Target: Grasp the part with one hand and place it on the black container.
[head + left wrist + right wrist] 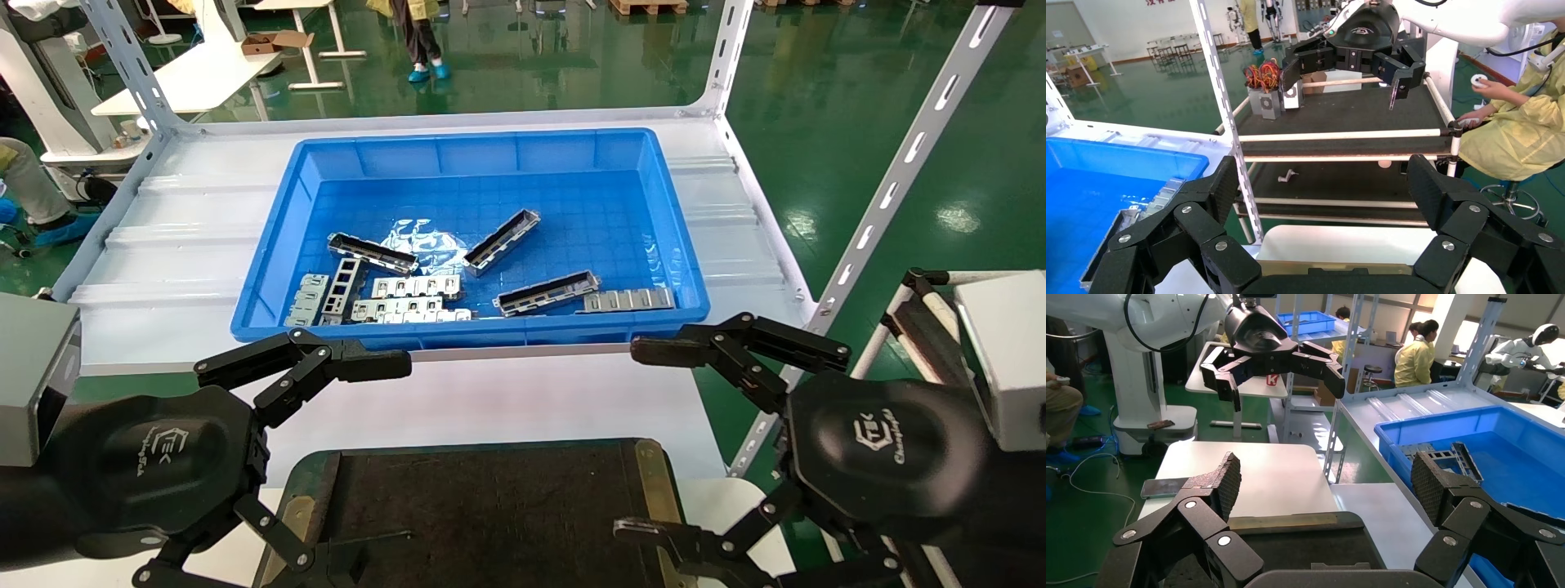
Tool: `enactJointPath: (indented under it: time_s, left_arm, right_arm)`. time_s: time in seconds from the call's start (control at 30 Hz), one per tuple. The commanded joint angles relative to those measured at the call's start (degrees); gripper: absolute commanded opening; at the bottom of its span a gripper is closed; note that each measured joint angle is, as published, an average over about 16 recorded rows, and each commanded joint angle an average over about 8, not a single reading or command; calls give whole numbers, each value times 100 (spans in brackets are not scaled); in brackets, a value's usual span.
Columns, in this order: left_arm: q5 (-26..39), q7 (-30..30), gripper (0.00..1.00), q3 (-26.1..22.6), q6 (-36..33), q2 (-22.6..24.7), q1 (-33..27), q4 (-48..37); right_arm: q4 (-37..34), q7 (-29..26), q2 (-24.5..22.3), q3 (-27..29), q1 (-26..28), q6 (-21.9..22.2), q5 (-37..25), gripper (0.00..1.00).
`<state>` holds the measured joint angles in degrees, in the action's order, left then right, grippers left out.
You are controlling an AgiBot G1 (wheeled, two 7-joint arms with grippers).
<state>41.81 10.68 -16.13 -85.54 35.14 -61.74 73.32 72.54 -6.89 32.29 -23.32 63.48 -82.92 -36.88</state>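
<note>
Both grippers, left gripper (327,457) and right gripper (654,441), gape wide above the black container (490,506); parts (546,293) lie in the blue bin (278,237).

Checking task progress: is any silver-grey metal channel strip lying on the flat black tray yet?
No, the flat black tray is bare; the channel strips lie in the blue plastic bin.

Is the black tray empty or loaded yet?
Empty as far as visible: the black tray shows bare surface; the channel parts all lie in the blue bin.
</note>
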Motion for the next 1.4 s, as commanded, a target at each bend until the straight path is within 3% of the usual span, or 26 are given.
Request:
enactJointPath:
  time_s: [0.03,0.93,1.4]
  left_arm:
    - [0,0,100,0,0,0,0,0]
    - [63,-24,100,25,213,54,-33,-6]
    - [901,-215,100,-241,977,656,-564,-377]
  right_arm:
    - [0,0,0,0,0,0,0,100]
    - [-2,0,0,-1,1,-1,0,100]
    - [-2,1,0,-1,1,-1,0,100]
